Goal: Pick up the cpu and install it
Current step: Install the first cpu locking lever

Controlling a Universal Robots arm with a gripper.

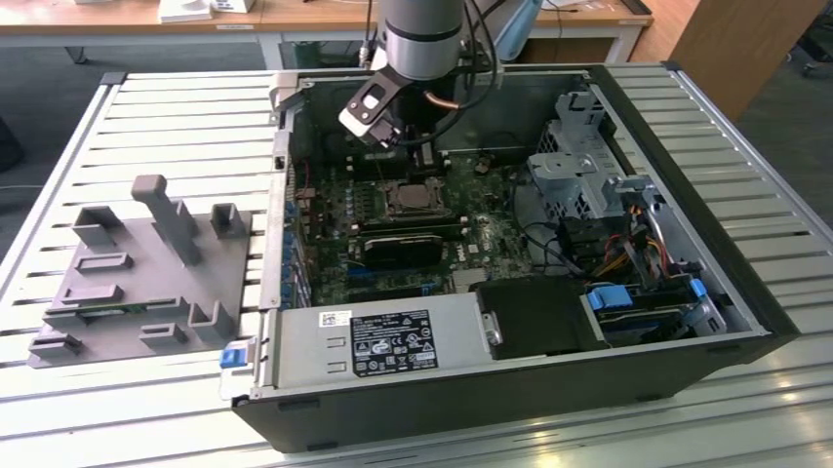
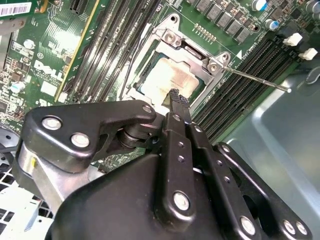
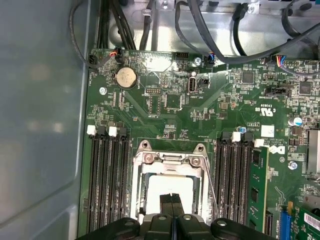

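Observation:
The cpu [image 1: 414, 198] lies flat in its socket on the green motherboard [image 1: 489, 234] inside the open computer case, its silvery top facing up. In both wrist views the cpu [image 2: 167, 80] [image 3: 152, 192] sits within the socket's metal frame [image 3: 170, 159], partly covered by my fingers. My gripper [image 1: 419, 156] hangs over the back of the socket, just above the cpu. Its two black fingertips [image 2: 176, 97] [image 3: 171, 199] are pressed together, shut, with nothing between them.
A thin metal lever [image 2: 255, 80] sticks out beside the socket. Memory slots [image 3: 107, 180] flank it on both sides. The grey plastic tray [image 1: 143, 273] with upright posts stands on the slatted table at the exterior view's left. Case walls [image 1: 280, 175], drive cage [image 1: 579, 161] and cables surround the board.

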